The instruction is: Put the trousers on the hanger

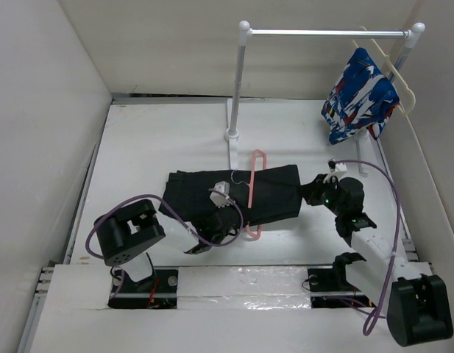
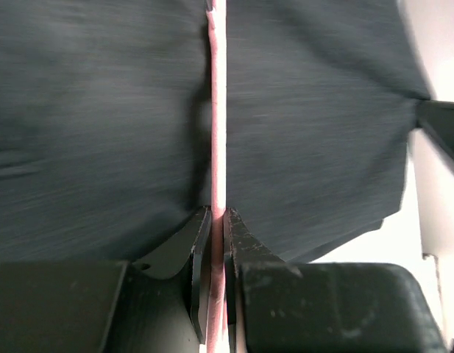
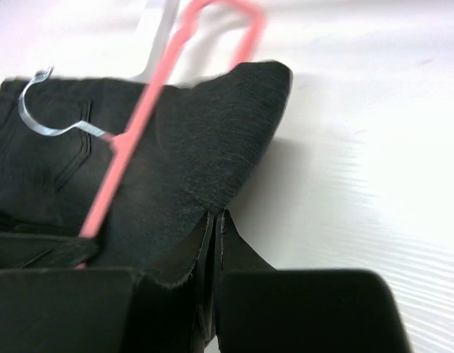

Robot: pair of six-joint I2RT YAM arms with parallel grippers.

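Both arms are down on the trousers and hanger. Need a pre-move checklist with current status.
1. Left gripper on the hanger: shut on its pink bar. Ok.
2. Right gripper on the trousers: shut at the fabric's very edge. Ok, but how much cloth it holds: cannot tell.
3. Trousers hung over the bar: the hanger lies across the folded trousers on the table; whether a bar runs under the cloth: cannot tell.
4. Hook free: it rests on the fabric; snagged or not: cannot tell.
5. Room on the rail: bare left of the patterned garment. Ok.
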